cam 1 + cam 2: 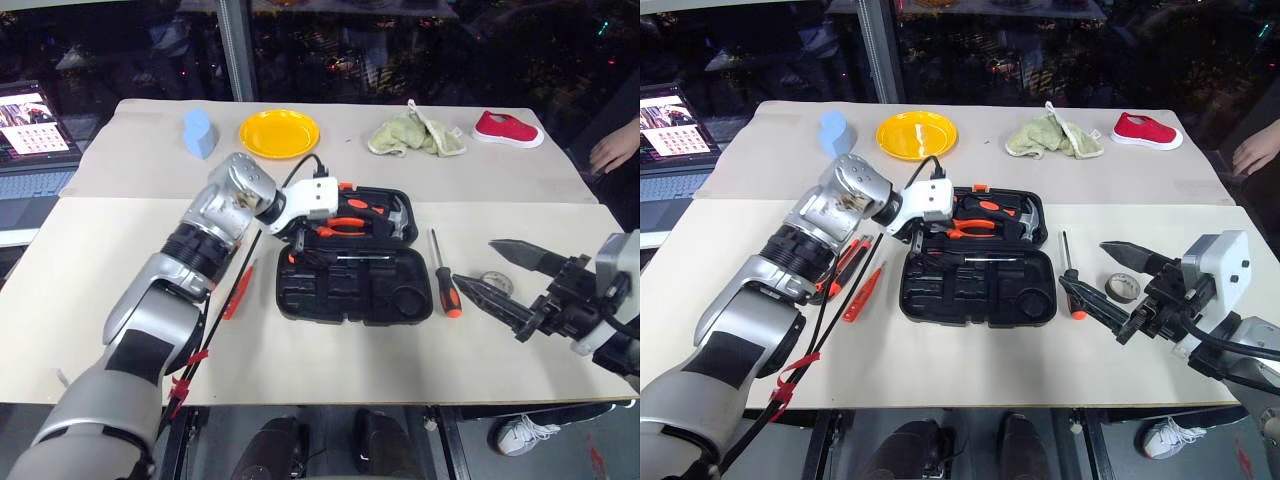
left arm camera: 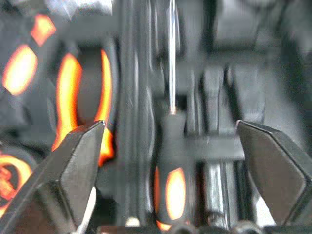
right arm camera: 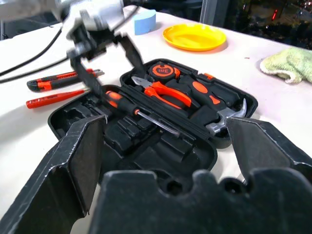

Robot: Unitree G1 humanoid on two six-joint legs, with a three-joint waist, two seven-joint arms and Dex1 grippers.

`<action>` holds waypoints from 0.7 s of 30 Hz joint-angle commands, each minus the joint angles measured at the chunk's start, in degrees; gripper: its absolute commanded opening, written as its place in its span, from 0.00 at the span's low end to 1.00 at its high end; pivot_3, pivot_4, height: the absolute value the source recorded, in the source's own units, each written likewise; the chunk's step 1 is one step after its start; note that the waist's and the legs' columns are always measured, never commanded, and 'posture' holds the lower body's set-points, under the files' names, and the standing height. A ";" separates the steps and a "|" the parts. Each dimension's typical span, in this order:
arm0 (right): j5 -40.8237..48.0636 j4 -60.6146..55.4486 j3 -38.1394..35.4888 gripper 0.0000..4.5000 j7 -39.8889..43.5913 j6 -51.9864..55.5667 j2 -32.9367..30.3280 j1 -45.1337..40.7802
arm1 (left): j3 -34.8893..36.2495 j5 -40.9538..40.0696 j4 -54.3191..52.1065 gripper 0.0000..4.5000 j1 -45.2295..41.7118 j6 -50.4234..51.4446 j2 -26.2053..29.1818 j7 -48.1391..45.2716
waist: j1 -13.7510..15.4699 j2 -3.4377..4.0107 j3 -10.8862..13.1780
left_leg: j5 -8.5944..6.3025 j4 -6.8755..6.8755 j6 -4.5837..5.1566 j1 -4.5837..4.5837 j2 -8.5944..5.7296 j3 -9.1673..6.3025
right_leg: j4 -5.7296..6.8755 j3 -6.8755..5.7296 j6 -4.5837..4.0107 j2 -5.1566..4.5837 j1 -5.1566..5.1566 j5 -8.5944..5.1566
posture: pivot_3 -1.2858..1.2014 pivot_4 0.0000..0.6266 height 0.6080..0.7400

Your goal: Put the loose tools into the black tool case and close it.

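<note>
Item: black tool case (image 1: 345,290), lid open flat on the table (image 1: 300,370), pliers and hammer seated in the far half. One orange-and-black screwdriver (image 3: 139,111) lies along the hinge line inside it.

Left gripper (image 3: 105,61): over that screwdriver's handle, jaws parted, nothing between them; I judge the placing of this tool done or all but done.

Right gripper (image 1: 500,275): fully spread, empty, hovering level beside the case.

Outstanding, right of case: second screwdriver (image 1: 445,280), just beside the wall; grey tape roll (image 1: 1124,288), near my right fingertips.

Outstanding, left of case: utility knife (image 3: 58,80) and slim orange tester (image 3: 53,97), side by side.

Next move, as I judge it: close the left again at the case, over that same screwdriver. Lid stays open until all four are in.
</note>
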 commanded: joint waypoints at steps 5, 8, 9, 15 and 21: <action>2.36 -1.89 -2.01 1.00 -0.98 -0.78 -0.48 -0.21 | -1.54 3.32 6.05 0.13 -0.17 -8.17 -2.85 2.07 | 0.44 0.00 0.00 | 0.00 0.14 0.01 0.00 -0.03 0.02 | 0.00 0.01 0.09 -0.02 0.08 0.08 | 0.52 0.24 1.00; 2.18 -2.11 -1.42 1.00 -1.39 -1.03 -0.23 -0.10 | -1.25 3.79 8.87 0.01 -0.99 -9.20 -5.00 3.00 | 0.40 -0.01 0.00 | -0.03 0.21 0.06 -0.01 -0.03 0.03 | -0.01 0.02 0.13 -0.02 0.10 0.11 | 0.52 0.24 1.00; 1.97 -2.13 -1.09 1.00 -1.50 -1.14 -0.12 -0.09 | -1.26 4.05 9.68 0.01 -1.18 -9.64 -5.51 3.11 | 0.36 -0.01 0.00 | -0.04 0.23 0.07 -0.03 -0.03 0.04 | -0.01 0.02 0.13 -0.02 0.08 0.11 | 0.52 0.24 1.00; 1.28 -2.32 0.33 1.00 -2.27 -1.53 0.43 -0.25 | -1.45 5.77 13.24 0.01 -2.11 -11.70 -7.73 4.13 | 0.27 -0.01 0.00 | -0.05 0.22 0.09 -0.05 -0.03 0.06 | -0.02 0.04 0.13 -0.02 0.06 0.11 | 0.52 0.24 1.00; 1.04 -2.15 0.54 1.00 -2.15 -1.81 0.65 0.23 | -0.55 6.93 17.09 0.01 -3.93 -11.33 -9.89 6.72 | 0.31 -0.01 0.00 | -0.06 0.28 0.12 -0.06 -0.03 0.07 | 0.01 0.03 0.14 -0.02 0.06 0.12 | 0.52 0.24 1.00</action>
